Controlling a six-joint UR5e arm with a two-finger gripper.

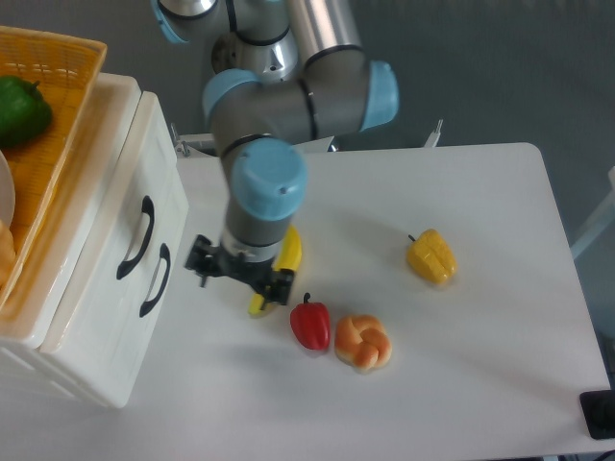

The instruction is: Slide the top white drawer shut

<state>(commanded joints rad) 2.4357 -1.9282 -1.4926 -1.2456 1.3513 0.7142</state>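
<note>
Nearest you on the white surface (461, 384), to the right of the white cabinet (96, 355), you see a braided bun (362, 342) touching a red pepper (310, 324). Just beyond them, between the cabinet and the pepper, your pincer (240, 273) hangs with its black fingers spread wide and nothing between them. A banana (284, 259) lies partly hidden behind it. Well to the right of the cabinet sits a yellow pepper (431, 256). On the cabinet's face, the top white drawer (125, 206) sits in line with the front of the lower drawer (135, 317), its black handle (135, 238) free. Farther back, on the cabinet top, a wicker basket (58, 115) holds a green pepper (21, 109).
</note>
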